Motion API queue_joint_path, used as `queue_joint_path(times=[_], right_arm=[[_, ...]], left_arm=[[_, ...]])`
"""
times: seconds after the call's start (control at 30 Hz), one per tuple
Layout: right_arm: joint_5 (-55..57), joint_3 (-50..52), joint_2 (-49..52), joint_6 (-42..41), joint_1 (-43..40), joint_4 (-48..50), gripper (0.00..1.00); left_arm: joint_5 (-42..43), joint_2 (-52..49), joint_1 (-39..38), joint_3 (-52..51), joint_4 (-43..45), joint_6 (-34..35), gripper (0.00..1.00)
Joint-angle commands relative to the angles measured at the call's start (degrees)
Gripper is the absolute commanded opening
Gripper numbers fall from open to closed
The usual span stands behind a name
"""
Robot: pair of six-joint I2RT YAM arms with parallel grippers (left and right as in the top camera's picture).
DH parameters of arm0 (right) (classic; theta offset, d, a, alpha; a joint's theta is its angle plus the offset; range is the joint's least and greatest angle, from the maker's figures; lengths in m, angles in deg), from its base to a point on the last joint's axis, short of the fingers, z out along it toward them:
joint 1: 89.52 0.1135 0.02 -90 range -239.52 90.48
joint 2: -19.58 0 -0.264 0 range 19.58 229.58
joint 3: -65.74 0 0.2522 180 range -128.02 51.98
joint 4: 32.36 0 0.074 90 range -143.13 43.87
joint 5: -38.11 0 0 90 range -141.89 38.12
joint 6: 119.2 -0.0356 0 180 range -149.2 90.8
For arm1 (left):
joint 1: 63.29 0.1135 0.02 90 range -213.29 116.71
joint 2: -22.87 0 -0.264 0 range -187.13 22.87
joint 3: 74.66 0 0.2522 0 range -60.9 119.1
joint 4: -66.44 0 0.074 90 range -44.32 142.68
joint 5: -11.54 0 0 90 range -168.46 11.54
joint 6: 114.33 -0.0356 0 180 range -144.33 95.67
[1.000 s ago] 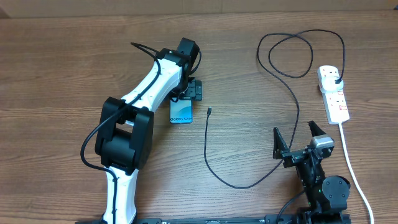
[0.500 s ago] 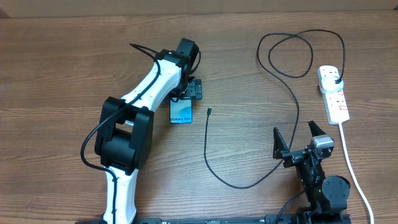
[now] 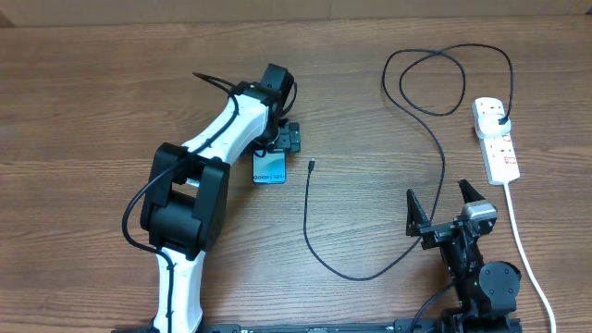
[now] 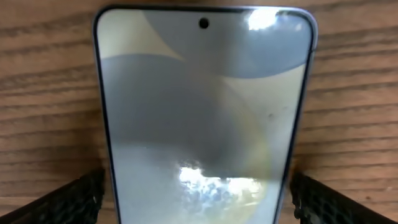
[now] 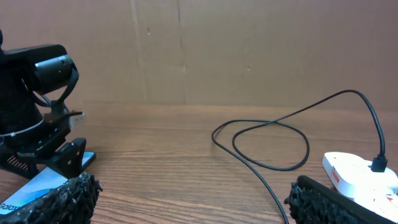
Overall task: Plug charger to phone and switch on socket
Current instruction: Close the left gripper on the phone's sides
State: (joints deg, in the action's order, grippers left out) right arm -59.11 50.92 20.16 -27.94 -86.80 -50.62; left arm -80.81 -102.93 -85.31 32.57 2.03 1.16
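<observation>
Now the phone (image 3: 270, 167) lies flat on the brown counter (image 3: 92, 74), screen up. The left arm (image 3: 217, 139) reaches out over it. The left jaws are spread wide, one on each side of the phone. In the left wrist view the phone fills the picture. The two black fingertips (image 4: 68, 202) sit low in the corners, just beside its long edges.

The charger (image 3: 307, 222) is a thin black cable. Its tiny tip (image 3: 312, 166) lies on the counter just to the right of the phone, not touching it. From there the cable bends around, makes a loop and ends at a black plug (image 3: 500, 118). The plug is stuck in the far end of the white socket (image 3: 499, 153).

The socket lies by the right edge, well apart from the phone. Its thick white cord (image 3: 520, 245) runs toward the near edge. The right jaws are wide open too, holding nothing, near the front edge beside that cord.
</observation>
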Motion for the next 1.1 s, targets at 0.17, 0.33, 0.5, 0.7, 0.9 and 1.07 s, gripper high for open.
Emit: queue_joint_path(times=[0.17,0.33,0.5,0.7,0.9,1.07], right_arm=[[0.13,0.59,-0.42,-0.09,0.11,0.26,1.0],[0.11,0.59,-0.42,-0.09,0.11,0.26,1.0],[0.11,0.59,-0.42,-0.09,0.11,0.26,1.0],[0.11,0.59,-0.42,-0.09,0.11,0.26,1.0],[0.11,0.59,-0.42,-0.09,0.11,0.26,1.0],[0.13,0.59,-0.42,-0.09,0.11,0.26,1.0]], left_arm=[[0.42,-1.77,0.26,-4.74,2.29,0.24,1.0],[0.46,-4.13,0.26,-4.79,2.32,0.24,1.0],[0.46,-4.92,0.26,-4.79,1.77,0.24,1.0],[0.48,-4.92,0.26,-4.79,0.04,0.24,1.0],[0.55,-4.9,0.28,-4.13,-2.08,0.22,1.0],[0.92,-4.11,0.28,-1.31,-4.46,-0.11,1.0]])
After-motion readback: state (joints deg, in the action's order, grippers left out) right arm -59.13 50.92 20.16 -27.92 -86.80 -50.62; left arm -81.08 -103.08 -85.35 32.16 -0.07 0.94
